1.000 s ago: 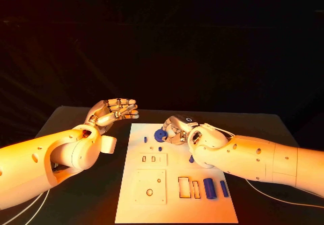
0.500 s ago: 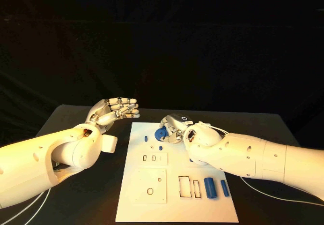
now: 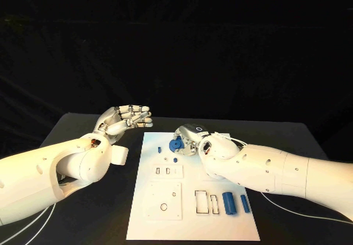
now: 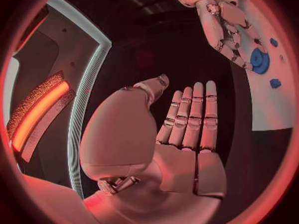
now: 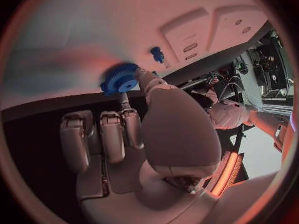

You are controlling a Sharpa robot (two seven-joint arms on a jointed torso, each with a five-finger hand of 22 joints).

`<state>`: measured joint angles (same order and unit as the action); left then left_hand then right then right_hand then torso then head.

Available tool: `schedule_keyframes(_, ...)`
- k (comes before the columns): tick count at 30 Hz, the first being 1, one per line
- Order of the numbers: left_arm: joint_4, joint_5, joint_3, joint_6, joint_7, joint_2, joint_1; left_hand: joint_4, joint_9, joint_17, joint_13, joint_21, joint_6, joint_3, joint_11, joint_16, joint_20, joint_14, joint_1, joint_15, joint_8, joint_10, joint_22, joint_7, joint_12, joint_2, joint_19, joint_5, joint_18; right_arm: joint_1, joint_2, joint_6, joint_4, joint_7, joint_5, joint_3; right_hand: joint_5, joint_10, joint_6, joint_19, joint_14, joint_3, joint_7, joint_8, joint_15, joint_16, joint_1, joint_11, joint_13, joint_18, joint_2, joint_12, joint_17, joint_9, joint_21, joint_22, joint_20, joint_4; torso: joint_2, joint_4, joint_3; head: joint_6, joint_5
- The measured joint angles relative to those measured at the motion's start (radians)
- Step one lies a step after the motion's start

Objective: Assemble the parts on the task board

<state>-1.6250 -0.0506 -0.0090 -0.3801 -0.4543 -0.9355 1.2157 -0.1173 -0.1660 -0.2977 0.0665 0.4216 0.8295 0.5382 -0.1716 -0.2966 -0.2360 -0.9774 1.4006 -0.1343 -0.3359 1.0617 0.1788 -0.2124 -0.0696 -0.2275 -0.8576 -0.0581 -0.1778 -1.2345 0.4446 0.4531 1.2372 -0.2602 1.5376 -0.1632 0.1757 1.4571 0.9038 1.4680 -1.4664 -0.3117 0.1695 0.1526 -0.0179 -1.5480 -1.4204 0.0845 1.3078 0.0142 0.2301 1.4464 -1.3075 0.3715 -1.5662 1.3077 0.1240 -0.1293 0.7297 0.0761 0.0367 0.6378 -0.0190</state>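
1. White rectangular task board [image 3: 193, 224] flat in the middle of the black bench [image 3: 81, 214].
2. Right robot hand [image 3: 193, 139] over the board's far end, pinching a blue toothed gear wheel [image 3: 176, 145] between thumb and a finger, other fingers curled alongside; gear at or just above the board surface, contact unclear.
3. Left robot hand [image 3: 126, 119] raised off the board's far left corner, fingers straight and close together beside the thumb, holding nothing.
4. Small blue peg [image 3: 159, 150] standing on the board just left of the gear.
5. Two blue cylinders [image 3: 229, 203] lying side by side near the board's near right edge, beside narrow rectangular slots [image 3: 200, 201].
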Motion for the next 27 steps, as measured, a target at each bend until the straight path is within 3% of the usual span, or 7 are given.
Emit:
schedule_keyframes(5, -0.001, 0.000, 0.000, 0.000, 0.000, 0.000, 0.000, 0.000, 0.000, 0.000, 0.000, 0.000, 0.000, 0.000, 0.000, 0.000, 0.000, 0.000, 0.000, 0.000, 0.000, 0.000, 0.000, 0.000, 0.000, 0.000, 0.000, 0.000, 0.000, 0.000, -0.002, -0.001, 0.000, 0.002, 0.005, 0.001, 0.005, 0.010, 0.047, -0.005, 0.000, -0.064, -0.012, 0.029, 0.011, -0.001, -0.004, -0.010, 0.000, 0.000, -0.004, 0.008, 0.000, 0.000, 0.000, 0.000, -0.005, 0.010, -0.001, -0.0010, -0.0008, 0.001, 0.001)
schedule_keyframes(9, 0.000, 0.000, 0.000, 0.000, 0.001, 0.000, 0.000, 0.000, 0.000, 0.000, 0.000, 0.000, 0.000, 0.000, 0.000, 0.000, 0.000, 0.000, 0.000, 0.000, 0.000, 0.000, 0.000, 0.000, 0.000, 0.000, 0.000, 0.000, 0.000, 0.000, -0.002, 0.000, 0.000, 0.004, 0.006, 0.000, 0.002, 0.008, 0.050, -0.002, 0.001, -0.115, -0.012, 0.030, 0.021, -0.001, 0.000, -0.019, 0.000, 0.000, -0.008, 0.013, 0.000, -0.001, 0.000, 0.000, -0.014, 0.007, -0.002, -0.0009, -0.0010, 0.002, 0.001)
schedule_keyframes(11, 0.000, 0.000, 0.000, 0.000, 0.001, 0.000, 0.000, 0.000, 0.000, 0.000, 0.000, 0.000, 0.000, 0.000, 0.000, 0.000, 0.000, 0.000, 0.000, 0.000, 0.000, 0.000, 0.000, 0.000, 0.000, 0.000, 0.000, 0.000, 0.000, 0.001, -0.002, 0.001, 0.000, 0.005, 0.006, 0.000, -0.006, 0.009, 0.050, -0.003, 0.000, -0.139, -0.012, 0.030, 0.022, -0.001, 0.008, -0.024, 0.000, 0.000, -0.016, 0.017, 0.000, -0.002, 0.000, 0.000, -0.019, 0.007, -0.002, -0.0007, -0.0012, 0.003, 0.001)
schedule_keyframes(12, 0.000, 0.000, 0.000, 0.000, 0.001, 0.000, 0.000, 0.000, 0.000, 0.000, 0.000, 0.000, 0.000, 0.000, 0.000, 0.000, 0.000, 0.000, 0.000, 0.000, 0.000, 0.000, 0.000, 0.000, 0.000, 0.000, 0.000, 0.000, 0.000, 0.002, -0.003, 0.003, -0.001, 0.005, 0.006, 0.000, -0.008, 0.010, 0.054, -0.002, 0.001, -0.160, -0.015, 0.035, 0.023, -0.001, 0.012, -0.024, 0.000, 0.000, -0.047, 0.017, 0.000, -0.002, 0.000, 0.000, -0.021, 0.005, -0.002, -0.0006, -0.0012, 0.003, 0.001)
schedule_keyframes(22, 0.001, 0.000, 0.000, 0.000, 0.003, 0.000, 0.000, 0.000, -0.001, -0.003, 0.000, 0.000, 0.000, 0.000, 0.000, 0.000, 0.000, 0.000, -0.004, 0.000, 0.000, 0.000, 0.001, 0.000, 0.000, 0.004, 0.000, 0.000, 0.000, 0.003, -0.006, 0.010, -0.004, 0.000, 0.006, -0.002, -0.023, 0.010, 0.056, -0.002, 0.000, -0.187, -0.015, 0.037, 0.029, -0.001, 0.030, -0.031, 0.000, 0.000, -0.063, 0.017, 0.000, -0.002, 0.000, 0.000, -0.028, 0.008, -0.001, -0.0006, -0.0009, 0.001, 0.001)
schedule_keyframes(27, 0.002, 0.000, 0.000, 0.000, 0.004, 0.001, 0.000, 0.000, -0.001, -0.003, 0.000, 0.000, 0.000, 0.000, 0.000, 0.000, 0.000, 0.000, -0.005, 0.000, 0.000, 0.000, 0.001, 0.000, 0.000, 0.005, 0.000, 0.000, 0.000, 0.003, -0.006, 0.012, -0.008, -0.006, 0.006, -0.002, -0.023, 0.010, 0.057, -0.002, 0.000, -0.194, -0.016, 0.038, 0.029, -0.001, 0.079, -0.031, 0.000, 0.000, -0.048, 0.016, 0.000, -0.002, 0.000, 0.000, -0.028, 0.004, -0.001, -0.0004, -0.0008, 0.003, 0.000)
